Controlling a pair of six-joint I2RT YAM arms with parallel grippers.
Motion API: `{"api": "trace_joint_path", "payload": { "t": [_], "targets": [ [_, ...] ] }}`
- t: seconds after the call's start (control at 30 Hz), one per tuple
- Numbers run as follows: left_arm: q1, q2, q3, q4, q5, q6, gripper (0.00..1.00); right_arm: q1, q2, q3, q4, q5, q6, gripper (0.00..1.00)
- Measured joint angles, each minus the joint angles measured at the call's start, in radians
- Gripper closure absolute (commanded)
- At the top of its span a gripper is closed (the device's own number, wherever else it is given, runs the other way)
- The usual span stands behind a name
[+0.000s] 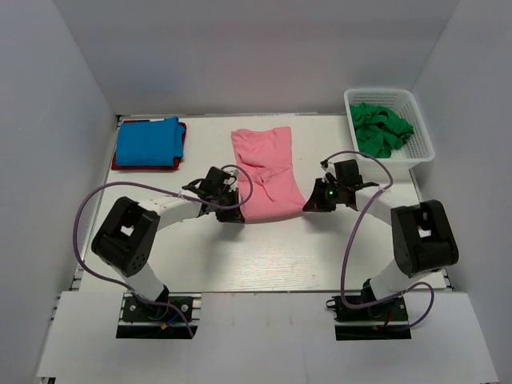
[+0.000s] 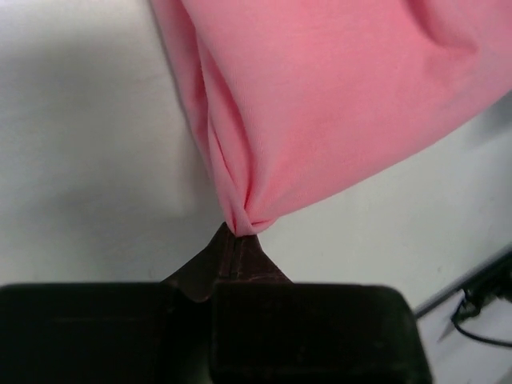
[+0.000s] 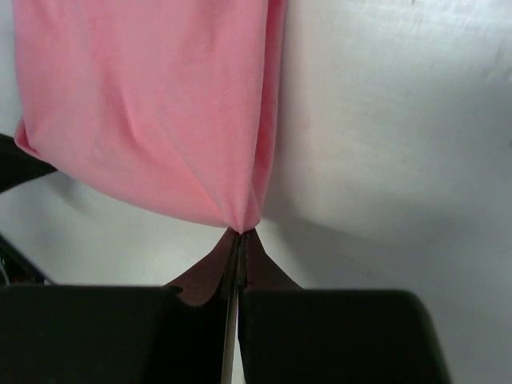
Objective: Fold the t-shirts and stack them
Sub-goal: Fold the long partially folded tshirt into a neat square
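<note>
I see one shirt (image 1: 264, 172) spread in the middle of the worktop (image 1: 320, 256), folded shirts (image 1: 148, 142) stacked in its far left corner, and a basket (image 1: 404, 162) holding loose shirts (image 1: 380, 128) in the far right corner.

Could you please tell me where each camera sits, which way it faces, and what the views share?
Top external: fixed above and behind the arms, looking down on the table; the left arm and right arm show, bases nearest.
Left wrist: on the left wrist, looking along the left fingers, shut on a corner of the pink t-shirt.
Right wrist: on the right wrist, looking along the right fingers, shut on another corner.
Shared: all three show the pink t-shirt against the white table.
</note>
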Motion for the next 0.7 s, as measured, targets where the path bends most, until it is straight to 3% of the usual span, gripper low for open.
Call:
{"api": "trace_joint_path", "payload": {
  "t": [0.33,0.5,0.7],
  "targets": [
    [-0.033,-0.277,-0.02,-0.21,0.137,-0.011,1.0,0.021,-0.321,-0.08,-0.23,-0.048,-0.058,1.0],
    [-0.047,-0.359,0.096,-0.312,0.152,-0.019,1.0,0.026,-0.438,0.02,-0.377,-0.04,-0.072,1.0],
    [-0.031,-0.369,0.188,-0.343,0.099,-0.021,1.0,0.025,-0.425,0.155,-0.426,0.0,-0.049,1.0]
  ]
}}
